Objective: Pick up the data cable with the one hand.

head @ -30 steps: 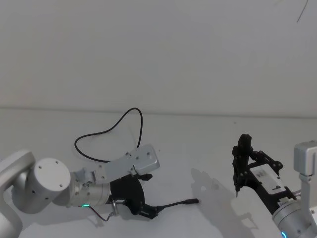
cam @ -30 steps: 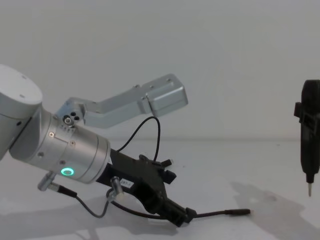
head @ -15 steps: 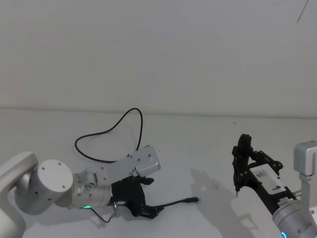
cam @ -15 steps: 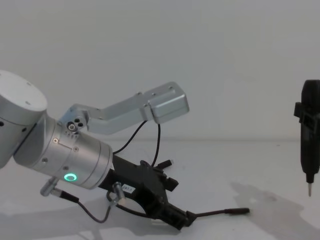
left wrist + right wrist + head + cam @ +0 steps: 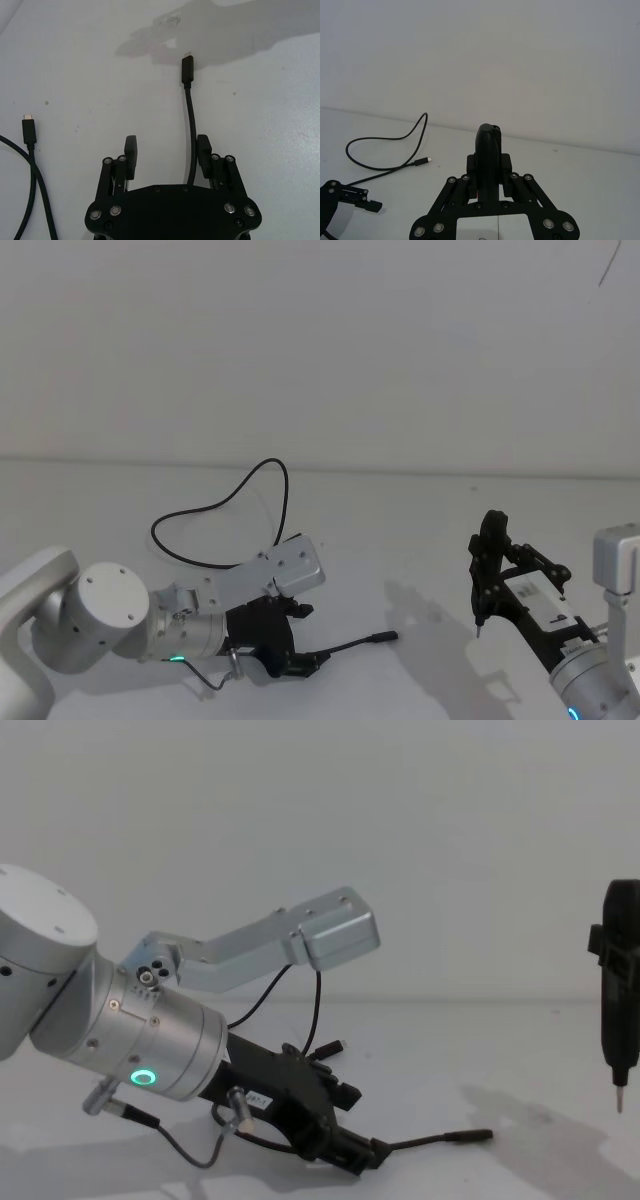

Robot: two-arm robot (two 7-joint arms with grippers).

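Now, the left gripper [image 5: 303, 664] sits low on the white table [image 5: 430, 525], jaws spread. The data cable [image 5: 190, 117] runs between them, close to one finger, its plug just past the tips and the other end off to the side. Well apart, the right gripper [image 5: 489, 175] pinches a slim dark tool [image 5: 488, 142] — upright.

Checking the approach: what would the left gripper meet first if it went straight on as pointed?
The data cable, lying between the left gripper's open fingers; likely the table next.
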